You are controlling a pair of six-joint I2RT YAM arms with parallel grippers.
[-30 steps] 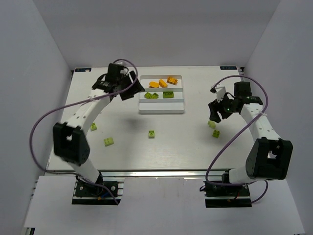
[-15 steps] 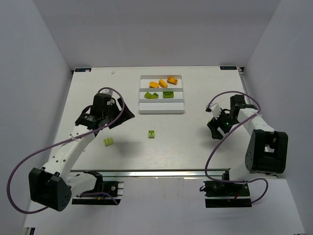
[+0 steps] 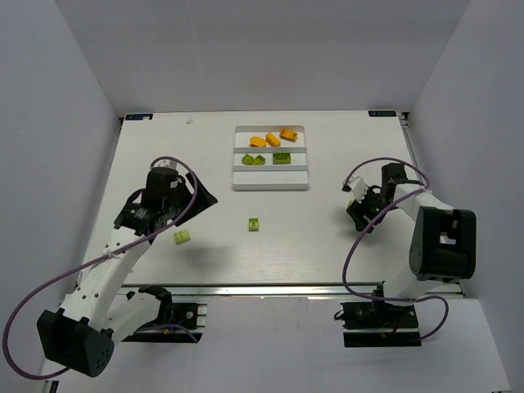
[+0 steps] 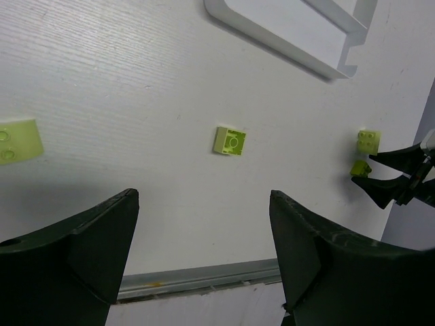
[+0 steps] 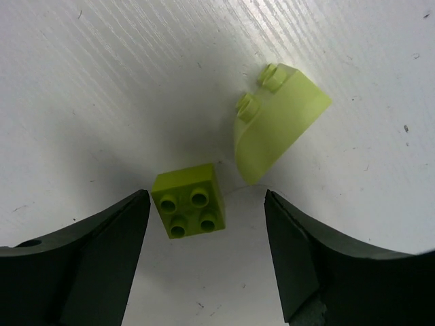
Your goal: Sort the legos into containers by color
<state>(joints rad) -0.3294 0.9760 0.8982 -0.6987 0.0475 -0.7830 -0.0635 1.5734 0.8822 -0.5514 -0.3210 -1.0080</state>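
Note:
The white tray (image 3: 271, 185) holds three orange bricks (image 3: 273, 137) in its far compartment and lime bricks (image 3: 266, 159) in the middle one. A lime brick (image 3: 254, 223) and a paler one (image 3: 182, 237) lie loose on the table. My left gripper (image 3: 205, 199) is open and empty, above the table; its view shows the lime brick (image 4: 230, 141) ahead. My right gripper (image 3: 359, 215) is open and low over a square lime brick (image 5: 187, 200), which lies between the fingers near the left one. A pale sloped brick (image 5: 279, 122) lies just beyond.
The tray's near compartment holds nothing. The left wrist view shows the tray's corner (image 4: 292, 37), a pale brick (image 4: 17, 141) at the left edge, and the right gripper's fingertips (image 4: 397, 178) beside two bricks (image 4: 368, 139). The table's near metal rail (image 4: 204, 277) lies just beneath.
My left arm has swung back from the tray's left end toward the near left of the table. My right gripper has come down and inward over the two bricks on the right.

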